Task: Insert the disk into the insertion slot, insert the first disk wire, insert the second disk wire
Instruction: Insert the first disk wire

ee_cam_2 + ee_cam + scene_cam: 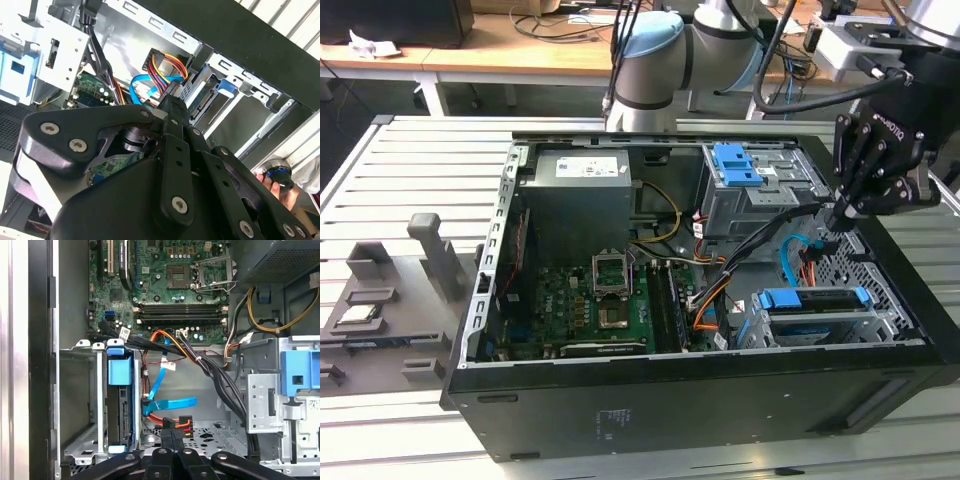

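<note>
Open computer case [620, 420] lying on its side, with the insertion slot [820, 328], a low grey sheet-metal drive cage, in one corner. Already seated inside that slot: the disk [810, 299], clipped in its bright blue carrier and roughly level with the slot's rim in the exterior view. In the first wrist view, the same disk [121, 410] seen edge-on between the walls of the insertion slot [97, 405], with a blue carrier tab at one end.

Just off the slot's open end, above the perforated case floor: the gripper [837, 218]. In both wrist views, gripper [172, 434] [172, 107] pressed together at the tips and empty, above the power wire's black plug. Red, orange and yellow strands of the power wire [167, 65] fanning away from that plug in the second wrist view. Plug near the slot's open end but apart from the disk, not yet pushed home.

Blue data cable [170, 404] just beside the plug, looping back toward the slot's open end. Cannot tell whether its end is joined to the disk.

Farther from the slot:
- taller grey cage with a blue latch [745, 190], beyond the gripper;
- thick black cable bundle [770, 235], between the slot and that taller cage;
- green motherboard [580, 305], well apart from the slot, across the case.
</note>
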Action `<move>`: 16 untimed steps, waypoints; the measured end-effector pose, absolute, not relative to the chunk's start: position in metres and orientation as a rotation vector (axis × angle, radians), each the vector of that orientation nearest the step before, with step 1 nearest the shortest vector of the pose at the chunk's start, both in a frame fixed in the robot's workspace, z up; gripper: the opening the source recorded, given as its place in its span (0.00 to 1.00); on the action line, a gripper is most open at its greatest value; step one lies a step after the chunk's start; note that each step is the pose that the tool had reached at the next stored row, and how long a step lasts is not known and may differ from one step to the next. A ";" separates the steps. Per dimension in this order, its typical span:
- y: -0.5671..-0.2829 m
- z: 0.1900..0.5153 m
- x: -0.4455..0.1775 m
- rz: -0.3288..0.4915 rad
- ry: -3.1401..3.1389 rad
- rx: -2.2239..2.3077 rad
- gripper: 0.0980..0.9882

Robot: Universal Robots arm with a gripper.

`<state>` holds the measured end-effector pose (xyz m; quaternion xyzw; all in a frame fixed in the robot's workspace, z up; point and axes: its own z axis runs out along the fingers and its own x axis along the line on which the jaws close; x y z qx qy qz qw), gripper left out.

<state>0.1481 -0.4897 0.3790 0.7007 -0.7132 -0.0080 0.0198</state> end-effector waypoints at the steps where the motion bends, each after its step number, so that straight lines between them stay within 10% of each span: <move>1: -0.490 0.377 0.149 -0.025 -2.212 2.174 0.01; 10: -0.490 0.366 0.149 -0.024 -2.212 2.173 0.02; 13: -0.490 0.366 0.149 -0.025 -2.213 2.173 0.30; 16: -0.489 0.362 0.149 -0.017 -2.209 2.170 0.30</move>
